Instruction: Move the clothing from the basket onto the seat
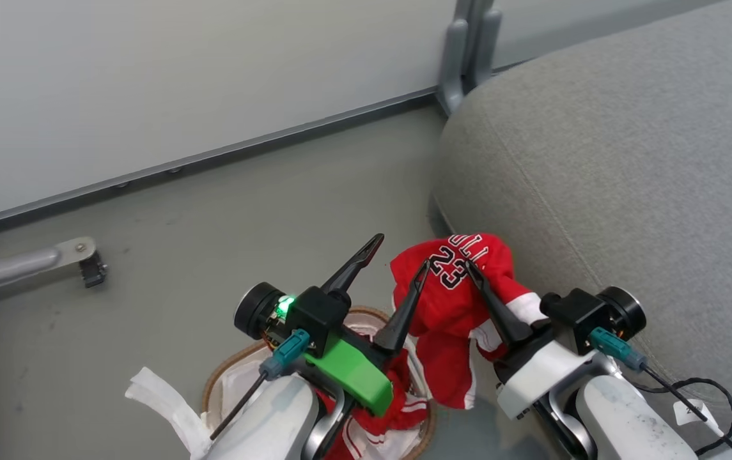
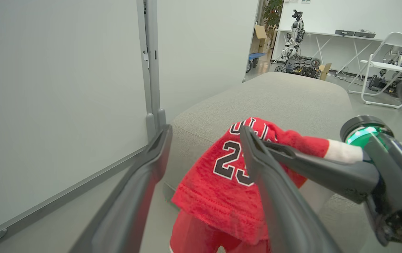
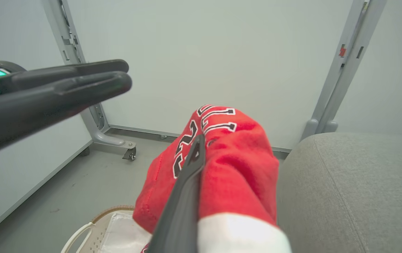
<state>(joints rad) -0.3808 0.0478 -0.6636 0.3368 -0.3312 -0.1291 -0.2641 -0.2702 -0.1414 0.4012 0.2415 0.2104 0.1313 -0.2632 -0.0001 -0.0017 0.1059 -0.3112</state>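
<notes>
Grey floor [image 1: 212, 223] | clothing [image 1: 445, 303] held in right fingers [image 1: 497, 308] | seat [image 1: 628, 160] just beside

Bright, even light is cast; a soft shadow is seen on the floor [image 1: 244, 223] beside the seat [image 1: 628, 160]; close fingers [image 2: 123, 211] are blurred.

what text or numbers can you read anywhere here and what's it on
"23": black number edged white, on the red garment.
Letters above it on the same garment: folded over, not readable whole.
White tag at the head view's lower right: too small to read.
</notes>
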